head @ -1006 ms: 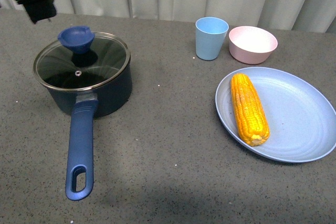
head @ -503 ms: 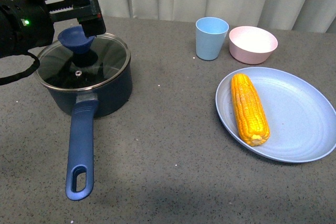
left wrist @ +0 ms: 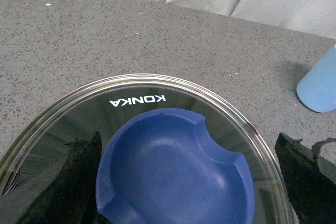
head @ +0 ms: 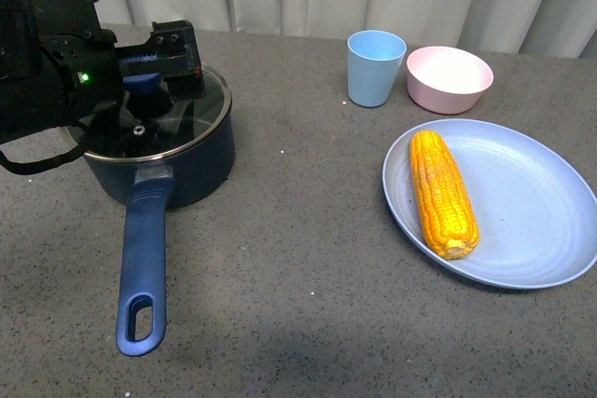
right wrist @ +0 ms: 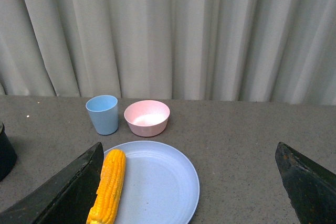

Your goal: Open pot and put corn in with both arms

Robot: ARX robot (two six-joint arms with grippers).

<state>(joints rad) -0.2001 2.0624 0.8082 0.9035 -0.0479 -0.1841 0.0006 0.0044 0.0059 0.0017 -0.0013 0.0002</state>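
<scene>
The dark navy pot (head: 191, 163) stands at the left with its glass lid (head: 201, 104) on and its long blue handle (head: 142, 267) pointing toward me. My left gripper (head: 145, 79) hangs open over the lid. In the left wrist view its fingers (left wrist: 73, 182) stand either side of the blue knob (left wrist: 173, 171) without touching it. The yellow corn (head: 443, 193) lies on the left side of a blue plate (head: 532, 221). My right gripper (right wrist: 191, 192) is open and empty, above and back from the corn (right wrist: 107, 184); it does not show in the front view.
A light blue cup (head: 376, 67) and a pink bowl (head: 449, 78) stand side by side behind the plate. Grey curtains hang along the table's far edge. The left arm's bulk hides the pot's far left rim.
My left arm has swung in from the far left corner and come down over the pot lid, with its fingers now around the knob. The corn, the plate and the pot have not moved.
</scene>
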